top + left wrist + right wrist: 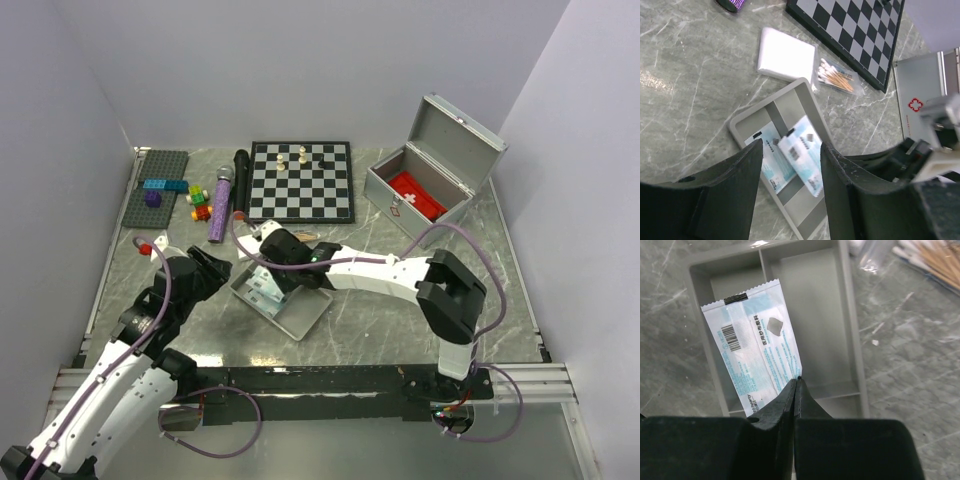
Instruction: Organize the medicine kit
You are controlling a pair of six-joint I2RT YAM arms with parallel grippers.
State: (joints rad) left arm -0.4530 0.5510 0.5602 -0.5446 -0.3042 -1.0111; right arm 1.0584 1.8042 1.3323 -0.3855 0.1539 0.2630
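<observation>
Bright, even overhead light; soft shadows, mild tabletop (655, 80) glare.

The top external camera looked down from high behind the arm bases, facing 12 o'clock and taking in the whole counter (370, 325). The left wrist camera hung low, looking obliquely past its own gripper (791, 150) onto the grey divided tray (805, 95), with the chessboard (855, 30) at 1 o'clock. The right wrist camera sat nearer, looking almost straight down into the same tray (815, 315), its gripper (797, 382) at 6 o'clock. All three views shared the tray (290, 315). Both wrist views also caught the cotton swabs (837, 77) (935, 260).
</observation>
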